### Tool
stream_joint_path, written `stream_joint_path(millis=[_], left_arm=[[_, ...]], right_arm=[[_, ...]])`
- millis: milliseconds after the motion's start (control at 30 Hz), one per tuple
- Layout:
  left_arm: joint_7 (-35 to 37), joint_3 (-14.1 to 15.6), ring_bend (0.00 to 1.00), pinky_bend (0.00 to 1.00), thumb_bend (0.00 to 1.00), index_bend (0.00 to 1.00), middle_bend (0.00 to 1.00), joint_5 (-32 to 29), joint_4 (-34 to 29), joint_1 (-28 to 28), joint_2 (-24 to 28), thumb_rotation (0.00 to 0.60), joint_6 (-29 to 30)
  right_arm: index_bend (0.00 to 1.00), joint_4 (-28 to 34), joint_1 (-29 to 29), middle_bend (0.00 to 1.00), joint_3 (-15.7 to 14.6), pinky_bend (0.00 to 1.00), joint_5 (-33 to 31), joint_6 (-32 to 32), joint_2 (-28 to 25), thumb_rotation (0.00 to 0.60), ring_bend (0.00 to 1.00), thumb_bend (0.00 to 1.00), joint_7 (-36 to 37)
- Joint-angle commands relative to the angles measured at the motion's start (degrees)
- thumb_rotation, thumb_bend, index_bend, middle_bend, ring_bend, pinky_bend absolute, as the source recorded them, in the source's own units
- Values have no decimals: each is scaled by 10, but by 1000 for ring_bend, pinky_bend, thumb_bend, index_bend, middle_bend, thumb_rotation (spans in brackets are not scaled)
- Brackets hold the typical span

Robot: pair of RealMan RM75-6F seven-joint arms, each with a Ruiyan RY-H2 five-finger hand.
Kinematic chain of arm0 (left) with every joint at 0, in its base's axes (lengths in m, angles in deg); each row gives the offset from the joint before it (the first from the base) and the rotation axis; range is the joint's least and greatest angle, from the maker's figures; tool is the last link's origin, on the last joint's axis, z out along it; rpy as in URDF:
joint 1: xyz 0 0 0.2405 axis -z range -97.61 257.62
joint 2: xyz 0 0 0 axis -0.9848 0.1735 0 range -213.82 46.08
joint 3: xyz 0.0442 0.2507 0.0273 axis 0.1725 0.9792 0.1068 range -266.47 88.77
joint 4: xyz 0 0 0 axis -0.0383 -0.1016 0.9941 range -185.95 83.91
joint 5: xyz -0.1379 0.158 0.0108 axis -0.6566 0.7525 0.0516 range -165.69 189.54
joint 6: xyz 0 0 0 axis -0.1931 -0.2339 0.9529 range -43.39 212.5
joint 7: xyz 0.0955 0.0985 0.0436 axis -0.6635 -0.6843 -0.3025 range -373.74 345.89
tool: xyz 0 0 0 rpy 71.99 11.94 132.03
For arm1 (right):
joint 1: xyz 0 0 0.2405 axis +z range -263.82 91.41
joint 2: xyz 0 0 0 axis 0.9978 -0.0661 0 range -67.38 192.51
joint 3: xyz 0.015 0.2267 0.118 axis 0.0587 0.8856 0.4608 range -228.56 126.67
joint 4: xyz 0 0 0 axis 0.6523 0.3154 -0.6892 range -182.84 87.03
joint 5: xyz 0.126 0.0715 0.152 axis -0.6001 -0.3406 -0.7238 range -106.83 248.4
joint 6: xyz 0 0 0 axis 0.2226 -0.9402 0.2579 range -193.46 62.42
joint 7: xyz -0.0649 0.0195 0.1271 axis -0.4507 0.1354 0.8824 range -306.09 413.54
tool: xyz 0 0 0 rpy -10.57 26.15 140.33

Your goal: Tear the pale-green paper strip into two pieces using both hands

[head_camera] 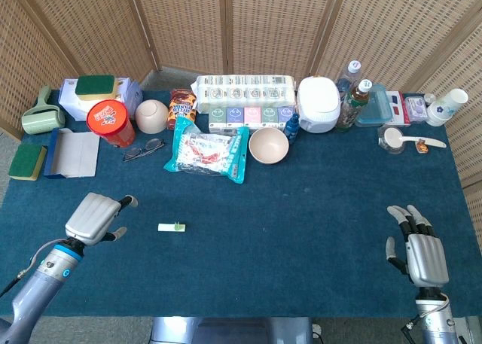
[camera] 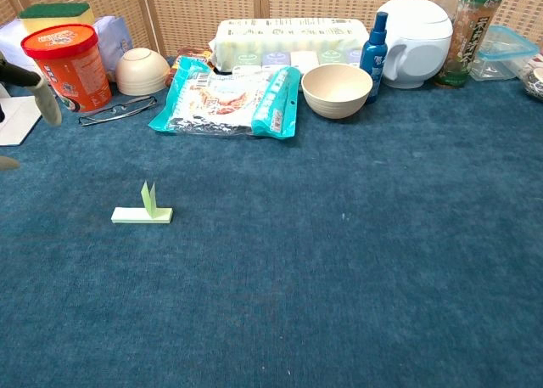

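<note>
The pale-green paper strip lies flat on the blue cloth left of centre, with a small folded tab standing up from it. My left hand hovers just to the left of the strip, fingers apart and holding nothing; only its fingertips show at the left edge of the chest view. My right hand rests far off at the table's front right, fingers spread and empty, out of the chest view.
Behind the strip lie a teal snack bag, a beige bowl, glasses and an orange tub. Along the back edge stand a tissue pack, a white cooker, bottles and cups.
</note>
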Motion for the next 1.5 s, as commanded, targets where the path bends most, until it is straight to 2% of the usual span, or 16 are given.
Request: stream_joint_path(millis=[33, 233, 667, 900, 1500], left_arm=[[-5, 4, 1000, 1000, 210, 377, 969, -15, 11, 4, -14, 600, -4], [-22, 6, 1000, 1000, 210, 429, 969, -43, 30, 11, -45, 600, -5], [-50, 15, 1000, 1000, 227, 433, 969, -88, 69, 37, -102, 600, -28], [-63, 18, 1000, 1000, 274, 433, 969, -105, 89, 54, -131, 600, -39], [-85, 26, 1000, 1000, 281, 412, 969, -137, 115, 82, -169, 600, -49]], right_arm=[[155, 0, -1, 212, 0, 172, 0, 1, 0, 600, 84, 606, 0], [142, -2, -2, 212, 1, 172, -2, 2, 1, 600, 84, 605, 1], [96, -9, -7, 212, 0, 172, -4, 4, 2, 600, 84, 606, 7], [96, -11, -9, 217, -1, 175, -6, 3, 2, 600, 84, 606, 9], [96, -16, -14, 217, 0, 177, -11, 4, 0, 600, 84, 605, 13]])
